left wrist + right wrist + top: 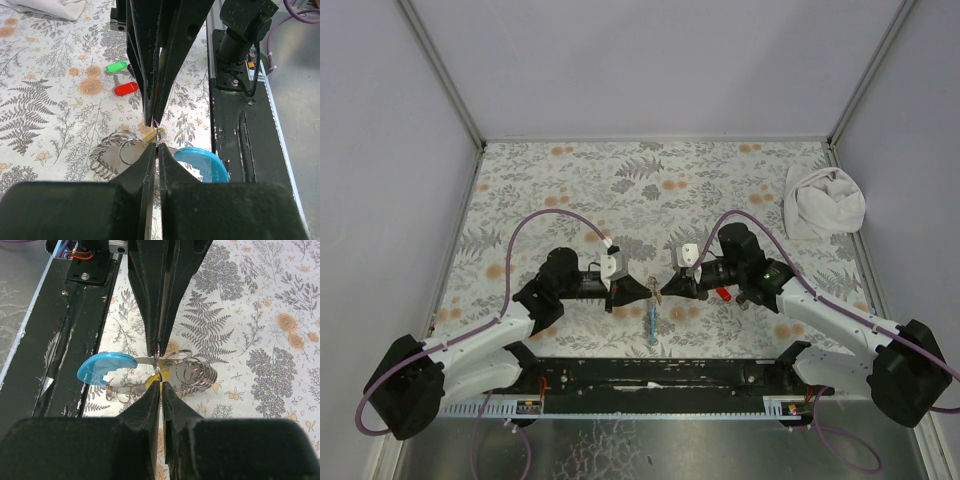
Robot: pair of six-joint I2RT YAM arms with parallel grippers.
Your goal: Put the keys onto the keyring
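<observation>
My left gripper (645, 290) (157, 146) and right gripper (663, 292) (161, 385) meet tip to tip well above the table, near the front rail. The left is shut on the grey metal part of the keyring (142, 360), whose light blue part (105, 368) (206, 163) (651, 322) hangs toward the rail. The right is shut on the small ring of the tan-yellow key (155, 379) (149, 134). Several small split rings (194, 371) (111, 150) hang bunched on the keyring. The red key (126, 89) (723, 294) and green key (117, 66) lie on the table beyond. The black key is partly visible.
A white cloth bundle (823, 200) lies at the back right of the floral table cover (620, 180). The black front rail (240, 150) with the arm mounts runs close beside the grippers. Grey walls enclose the table on three sides.
</observation>
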